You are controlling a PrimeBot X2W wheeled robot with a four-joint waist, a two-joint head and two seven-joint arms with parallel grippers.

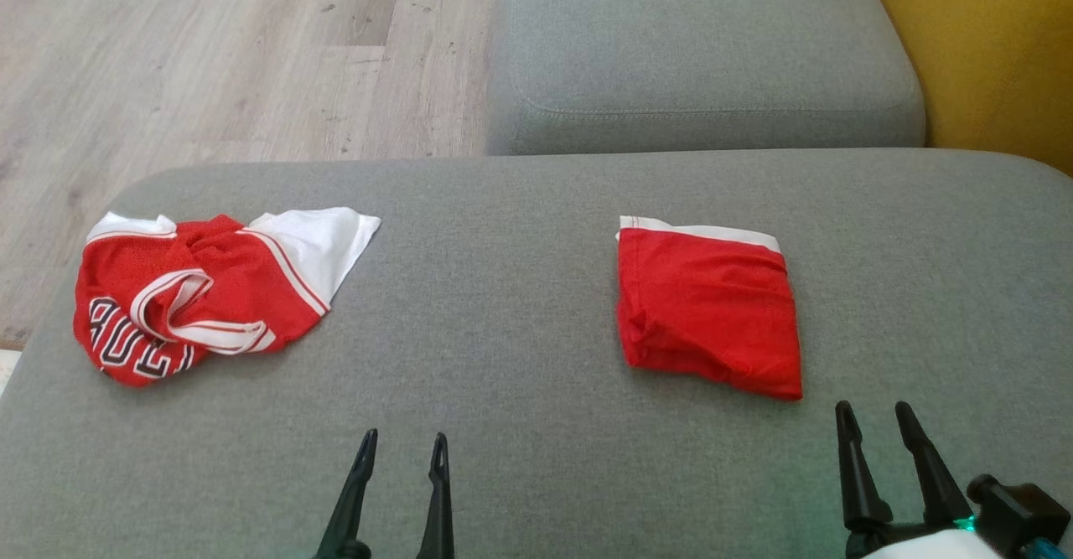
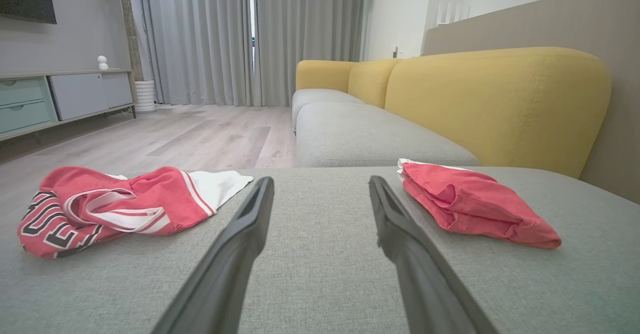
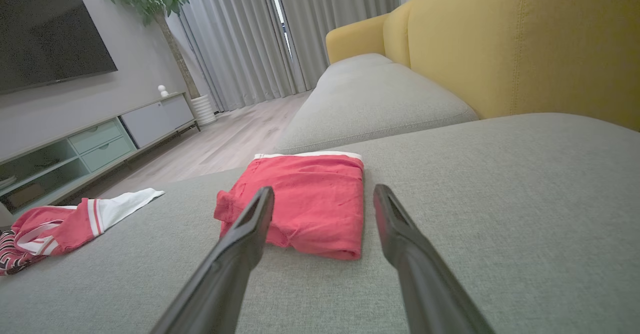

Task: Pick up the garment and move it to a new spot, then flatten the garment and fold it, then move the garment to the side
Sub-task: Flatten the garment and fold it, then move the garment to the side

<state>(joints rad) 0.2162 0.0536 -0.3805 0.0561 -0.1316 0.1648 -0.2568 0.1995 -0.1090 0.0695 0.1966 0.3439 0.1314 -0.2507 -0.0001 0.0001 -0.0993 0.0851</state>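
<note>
Head view — red jersey [image 1: 220, 284], lettering "BUL"

Soft daylight is coming through the curtains [image 2: 210, 38], giving me faint shadows; my wrist views are bowing at the edges, my near fingers [image 2: 225, 274] blurring.

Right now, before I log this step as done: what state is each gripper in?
Left gripper: open, holding nothing.
Right gripper: open, holding nothing, just short of the folded red garment.
</note>
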